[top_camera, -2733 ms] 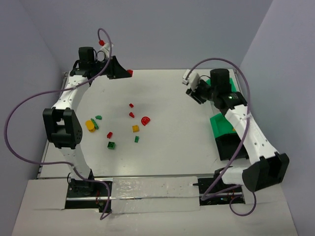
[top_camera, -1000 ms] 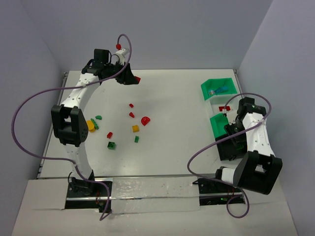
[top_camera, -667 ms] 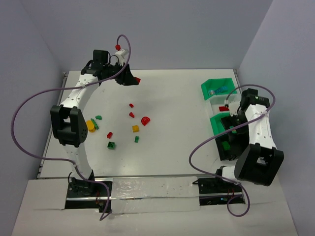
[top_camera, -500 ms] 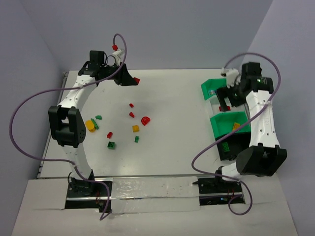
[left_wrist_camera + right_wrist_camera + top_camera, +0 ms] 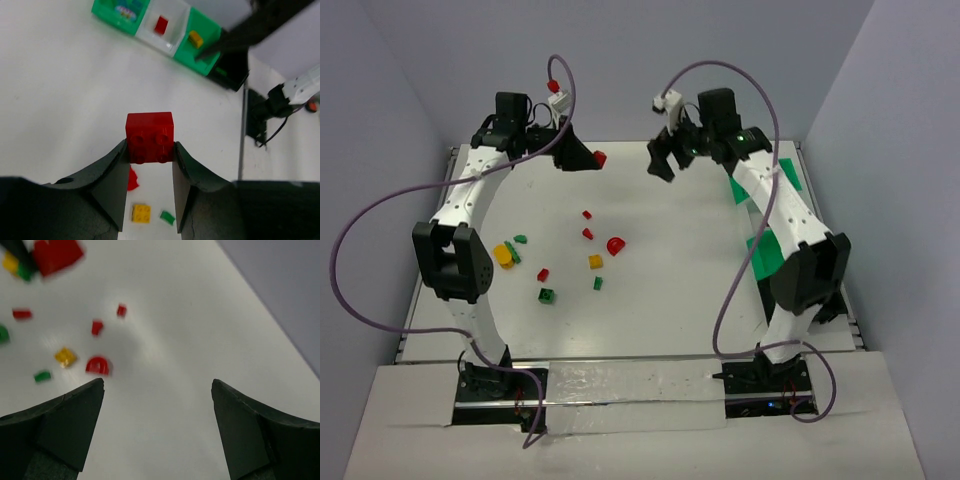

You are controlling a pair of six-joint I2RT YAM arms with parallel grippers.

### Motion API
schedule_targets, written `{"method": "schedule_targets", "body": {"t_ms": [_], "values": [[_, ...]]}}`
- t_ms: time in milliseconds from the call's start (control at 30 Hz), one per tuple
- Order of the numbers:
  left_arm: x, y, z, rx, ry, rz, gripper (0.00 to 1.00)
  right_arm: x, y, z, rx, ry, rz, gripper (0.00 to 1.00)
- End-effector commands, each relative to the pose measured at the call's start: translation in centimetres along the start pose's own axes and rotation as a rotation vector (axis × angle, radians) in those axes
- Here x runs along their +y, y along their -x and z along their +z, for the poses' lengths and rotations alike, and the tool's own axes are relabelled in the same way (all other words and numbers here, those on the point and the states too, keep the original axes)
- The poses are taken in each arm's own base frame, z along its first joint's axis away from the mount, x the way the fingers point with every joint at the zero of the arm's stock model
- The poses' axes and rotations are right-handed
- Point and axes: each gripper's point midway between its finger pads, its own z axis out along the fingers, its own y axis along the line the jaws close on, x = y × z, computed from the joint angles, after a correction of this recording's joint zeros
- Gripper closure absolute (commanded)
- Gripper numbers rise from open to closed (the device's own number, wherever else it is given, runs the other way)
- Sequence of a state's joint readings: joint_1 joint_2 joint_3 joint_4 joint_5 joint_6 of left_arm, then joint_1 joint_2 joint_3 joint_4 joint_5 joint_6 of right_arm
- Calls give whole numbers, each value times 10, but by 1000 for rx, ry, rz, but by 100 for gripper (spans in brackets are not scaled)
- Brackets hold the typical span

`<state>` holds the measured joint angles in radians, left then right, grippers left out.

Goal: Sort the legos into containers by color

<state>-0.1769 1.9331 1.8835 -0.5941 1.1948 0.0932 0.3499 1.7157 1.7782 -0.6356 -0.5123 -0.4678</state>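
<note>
The containers (image 5: 112,20) sit in a row along the table's right edge. In the left wrist view one holds a red piece and one a yellow; from the top camera the right arm covers most of them.

The left hand (image 5: 582,157) is partly closed, with its jaws pinching the red brick (image 5: 149,135) by two opposite flat sides. It is raised over the far-left part of the table. This brick is no bigger than the largest of the rest. I judge it hard, light plastic with smooth, slick sides, so it could twist if pinched off-centre. The grip looks centred, and the studs show on the face turned to the camera.

The right hand (image 5: 665,160) is spread wide and holds nothing. It hangs over the far middle of the table.

The loose legos (image 5: 595,262) are scattered left of centre in red, yellow and green, mostly apart from each other. A few at the far left lie close together or touching. They are tiny, rigid and near weightless, and likely to skid or flip if nudged. I would take each across its flat sides from straight above. The red dome piece (image 5: 615,244) has a curved edge, so I would grip it on its flat faces instead.

The room has plain lilac walls (image 5: 720,60) close around three sides. The table (image 5: 670,300) is white, flat and smooth, and probably gives little friction.
</note>
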Motion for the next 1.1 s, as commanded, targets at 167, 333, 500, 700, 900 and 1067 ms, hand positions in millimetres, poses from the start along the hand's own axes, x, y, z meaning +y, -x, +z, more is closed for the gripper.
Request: {"method": "schedule_targets", "body": {"t_ms": [167,333,500,700,900,1067], "values": [[-3,19,-21,-102,327,412,100,27,71,27,-120,256,409,7],[-2,17,-10,-92,367,484,100,59,77,39,-102,433,525,6],[-4,15,6,-62,369,558,100,82,80,45,-91,523,530,5],[-15,17,19,-65,342,593,100,84,77,54,-78,519,542,4],[-25,22,26,-74,327,630,100,78,66,66,-53,481,558,16],[-31,24,26,-92,322,637,100,71,61,68,-53,479,598,30]]}}
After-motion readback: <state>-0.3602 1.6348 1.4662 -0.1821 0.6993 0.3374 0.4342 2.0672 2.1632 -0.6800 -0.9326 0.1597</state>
